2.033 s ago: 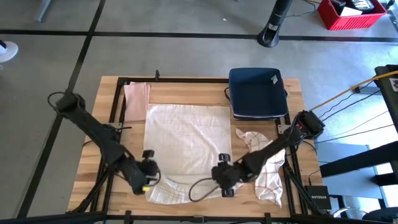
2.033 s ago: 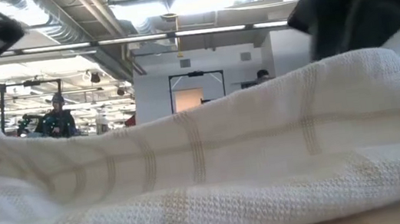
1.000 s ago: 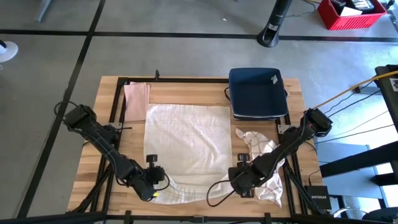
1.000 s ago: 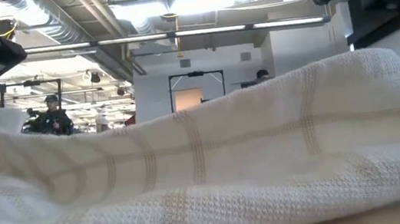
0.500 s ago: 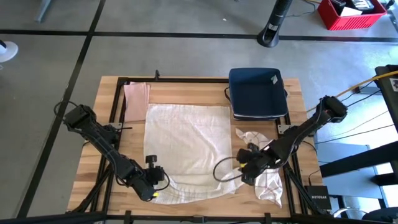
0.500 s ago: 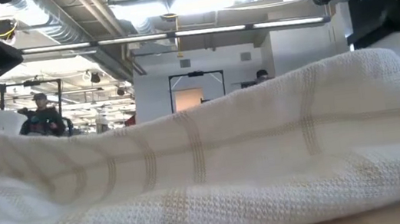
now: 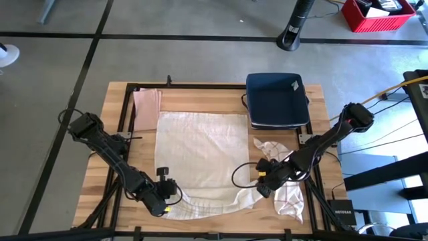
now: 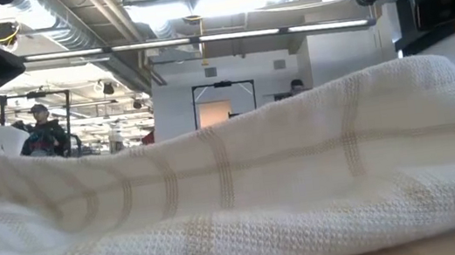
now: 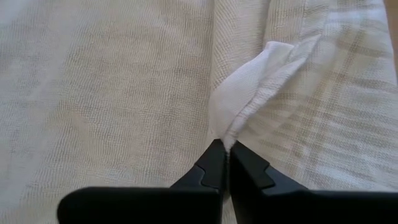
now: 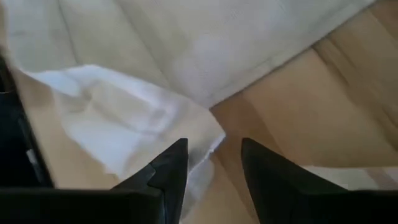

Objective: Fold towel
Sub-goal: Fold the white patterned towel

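Along the near edge of the wooden tabletop (image 7: 100, 181), the cream checked woven towel (image 7: 200, 150) lies spread flat across the middle, its near hem running side to side between the two arms. The left end effector (image 7: 160, 201) is clenched on the near left corner, a pinch of cloth standing up between its closed fingers (image 9: 214, 165). The right end effector (image 7: 262, 181) hovers just beside the near right corner (image 10: 186, 134) with its fingers parted and nothing between them; the corner lies rumpled just ahead of its left finger (image 10: 171, 165), bare wood under the gap. So the right arm is the nearer one to that loose corner, and I judge it needs to shift slightly inward, toward the cloth, before closing. A second crumpled checked cloth (image 7: 291, 194) sits just to its outer side.
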`<state>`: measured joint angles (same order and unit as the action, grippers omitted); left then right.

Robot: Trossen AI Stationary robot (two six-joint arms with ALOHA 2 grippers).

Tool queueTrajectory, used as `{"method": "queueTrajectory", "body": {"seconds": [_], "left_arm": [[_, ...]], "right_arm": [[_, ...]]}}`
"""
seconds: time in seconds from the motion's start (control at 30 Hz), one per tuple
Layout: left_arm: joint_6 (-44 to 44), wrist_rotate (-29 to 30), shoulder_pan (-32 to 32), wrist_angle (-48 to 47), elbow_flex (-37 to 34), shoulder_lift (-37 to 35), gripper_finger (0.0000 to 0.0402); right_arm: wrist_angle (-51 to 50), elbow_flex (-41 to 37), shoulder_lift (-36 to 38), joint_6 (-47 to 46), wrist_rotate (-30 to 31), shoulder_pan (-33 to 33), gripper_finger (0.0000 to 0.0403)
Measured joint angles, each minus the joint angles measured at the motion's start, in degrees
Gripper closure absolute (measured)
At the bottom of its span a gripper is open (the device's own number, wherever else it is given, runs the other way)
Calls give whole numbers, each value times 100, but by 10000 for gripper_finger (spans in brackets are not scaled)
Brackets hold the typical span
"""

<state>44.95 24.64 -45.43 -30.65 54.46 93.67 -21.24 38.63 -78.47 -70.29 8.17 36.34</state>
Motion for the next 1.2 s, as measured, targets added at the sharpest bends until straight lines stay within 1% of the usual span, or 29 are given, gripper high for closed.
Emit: {"method": "queueTrajectory", "body": {"seconds": [0.27,0.33,0.4,0.43,0.57,0.6,0.67,0.8,0.87,0.97,1.07,1.13,1.2], "left_arm": [[-31,-1,0,1,-2,2,399],[-31,-1,0,1,-2,2,397],[-33,0,0,0,-2,2,396],[-33,0,0,-2,-2,2,396],[23,0,4,-15,-2,2,399],[100,-2,4,-64,8,-19,399],[226,-7,-10,-341,140,-77,399],[602,-4,-112,-1281,660,-359,400],[898,-18,-190,-1755,923,-498,400],[1486,-264,-369,-2142,1211,-715,400],[2176,-747,-639,-2058,1306,-846,400],[2584,-867,-890,-2037,1369,-841,401],[3020,-921,-1124,-1973,1377,-841,401]], "right_arm": [[441,2,-343,28,161,0,251],[526,4,-385,150,94,0,256],[594,4,-421,230,44,0,273],[625,4,-420,332,28,0,288],[1043,6,-417,883,30,0,380],[1106,26,-416,1014,31,0,389],[986,189,-415,1210,69,2,386],[502,772,-414,1755,156,7,395],[222,1157,-414,2113,363,50,394],[-209,1724,-408,2587,947,190,394],[-407,2127,-408,2958,1615,461,397],[-399,2272,-408,3073,2089,701,396],[-331,2330,-409,3147,2325,919,397]]}}
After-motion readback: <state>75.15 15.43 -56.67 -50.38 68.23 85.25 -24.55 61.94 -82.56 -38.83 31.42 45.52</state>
